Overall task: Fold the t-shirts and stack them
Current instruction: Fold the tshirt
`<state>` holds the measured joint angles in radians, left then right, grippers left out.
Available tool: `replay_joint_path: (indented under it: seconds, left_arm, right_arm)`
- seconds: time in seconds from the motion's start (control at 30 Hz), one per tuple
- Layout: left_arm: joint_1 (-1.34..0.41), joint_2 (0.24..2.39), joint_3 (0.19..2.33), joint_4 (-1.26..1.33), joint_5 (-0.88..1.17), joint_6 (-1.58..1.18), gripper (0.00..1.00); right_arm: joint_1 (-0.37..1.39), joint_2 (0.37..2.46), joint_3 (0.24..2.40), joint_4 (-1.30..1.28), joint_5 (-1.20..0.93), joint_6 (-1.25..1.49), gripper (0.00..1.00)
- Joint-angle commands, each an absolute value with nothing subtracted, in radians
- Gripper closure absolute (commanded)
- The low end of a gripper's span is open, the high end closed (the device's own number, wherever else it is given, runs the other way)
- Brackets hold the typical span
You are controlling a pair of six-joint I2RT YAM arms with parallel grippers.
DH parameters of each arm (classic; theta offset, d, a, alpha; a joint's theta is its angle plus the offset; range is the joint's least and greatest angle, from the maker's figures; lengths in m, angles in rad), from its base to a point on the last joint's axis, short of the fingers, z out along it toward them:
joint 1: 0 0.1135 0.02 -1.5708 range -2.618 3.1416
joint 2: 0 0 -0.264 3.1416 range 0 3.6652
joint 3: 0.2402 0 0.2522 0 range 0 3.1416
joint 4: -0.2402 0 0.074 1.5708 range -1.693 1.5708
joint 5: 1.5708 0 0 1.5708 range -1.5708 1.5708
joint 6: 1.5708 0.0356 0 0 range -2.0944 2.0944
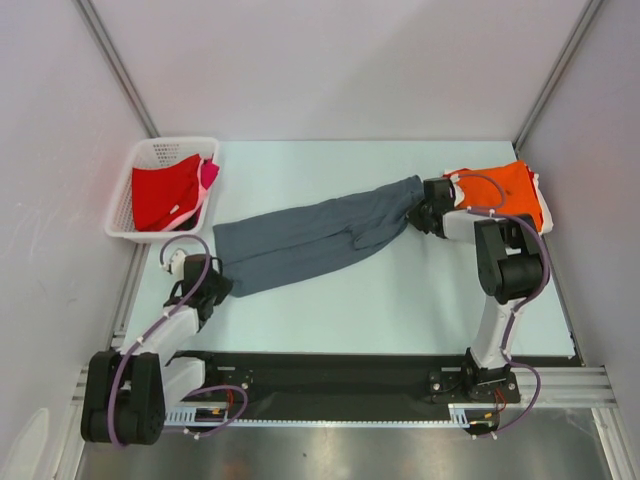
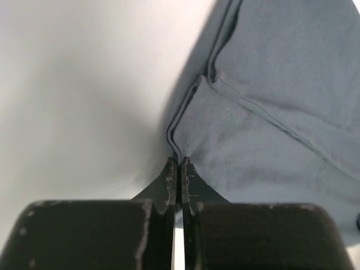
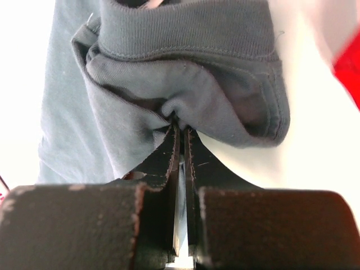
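Note:
The dark slate-grey t-shirt (image 1: 310,238) is stretched in a long band across the table between my two grippers. My left gripper (image 1: 218,283) is shut on its lower left hem corner (image 2: 185,147). My right gripper (image 1: 426,212) is shut on bunched cloth near the collar (image 3: 180,90) at the right end. The bright orange t-shirt (image 1: 510,185) lies folded at the far right, partly under my right arm. The red t-shirt (image 1: 162,197) and a pink one (image 1: 209,176) lie in the basket.
A white plastic lattice basket (image 1: 125,195) stands at the back left corner. Grey walls close in the table on the left, back and right. The black rail with the arm bases runs along the near edge (image 1: 330,375).

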<state>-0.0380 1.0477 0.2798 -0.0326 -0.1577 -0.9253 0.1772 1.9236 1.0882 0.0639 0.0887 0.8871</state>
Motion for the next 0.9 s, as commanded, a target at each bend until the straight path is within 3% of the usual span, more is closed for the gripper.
replay_joint_path:
  seconds: [0.0,0.1,0.47,0.67,0.87]
  left_arm:
    - [-0.043,1.032,0.241,-0.018,-0.049,-0.920,1.00]
    - [-0.103,1.017,0.235,-0.018,-0.025,-0.933,1.00]
    - [-0.696,1.048,0.241,-0.015,-0.231,-1.285,1.00]
    - [-0.965,1.156,0.284,0.098,-0.267,-1.463,1.00]
    - [-1.193,1.359,0.468,0.171,-0.354,-1.551,1.00]
  right_arm:
    - [0.149,1.979,1.172,0.071,0.091,0.862,1.00]
    - [0.123,2.031,1.222,0.077,0.049,0.859,1.00]
    - [0.130,2.304,1.615,-0.049,-0.070,0.769,0.99]
    - [0.166,2.483,1.898,-0.175,-0.124,0.724,1.00]
    - [0.201,2.628,2.100,-0.239,-0.202,0.680,1.00]
